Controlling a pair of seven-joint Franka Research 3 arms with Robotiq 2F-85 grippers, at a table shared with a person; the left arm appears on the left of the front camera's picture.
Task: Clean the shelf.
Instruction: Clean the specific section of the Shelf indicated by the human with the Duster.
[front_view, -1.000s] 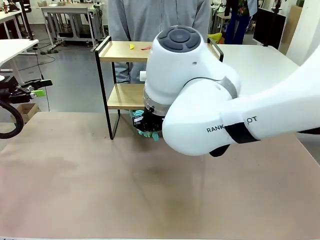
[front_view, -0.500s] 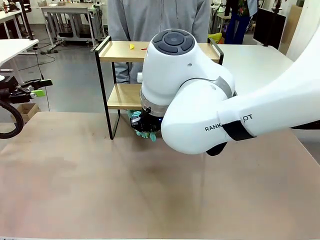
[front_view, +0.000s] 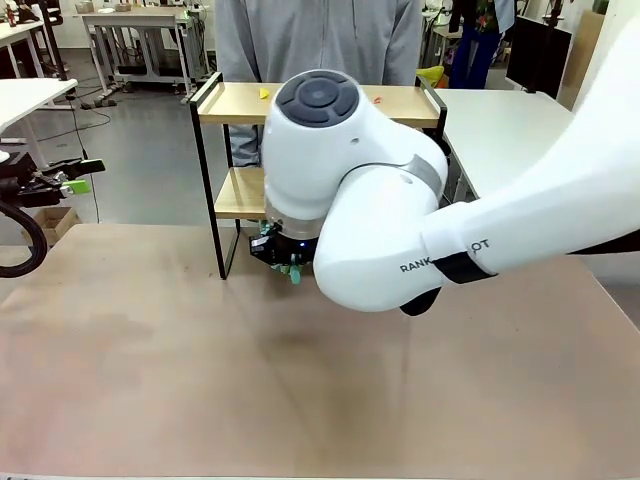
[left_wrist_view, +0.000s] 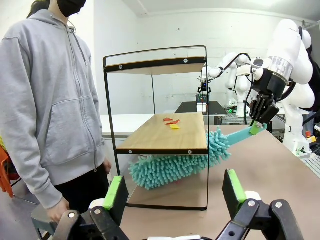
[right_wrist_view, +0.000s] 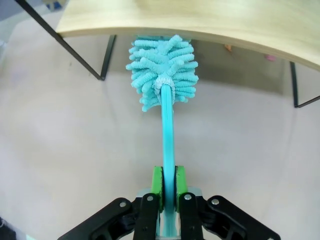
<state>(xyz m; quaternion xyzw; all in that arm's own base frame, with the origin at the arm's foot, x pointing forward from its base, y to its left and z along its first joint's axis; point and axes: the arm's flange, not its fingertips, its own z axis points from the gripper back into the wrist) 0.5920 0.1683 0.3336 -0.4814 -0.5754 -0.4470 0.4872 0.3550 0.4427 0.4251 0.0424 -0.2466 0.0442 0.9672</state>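
The right hand (right_wrist_view: 169, 186) clenches the handle of a fluffy teal duster (right_wrist_view: 162, 80), its head under the lower board of the shelf (left_wrist_view: 160, 137). The left hand (left_wrist_view: 174, 191) is released and empty.

The shelf (front_view: 232, 102) stands upright, two light wooden boards in a thin black frame (small scraps (front_view: 263, 92) on top).

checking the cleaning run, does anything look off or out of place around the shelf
Yes. The teal duster held by the right end effector has its head under the lower board of the shelf, while red and yellow scraps lie on top of it.
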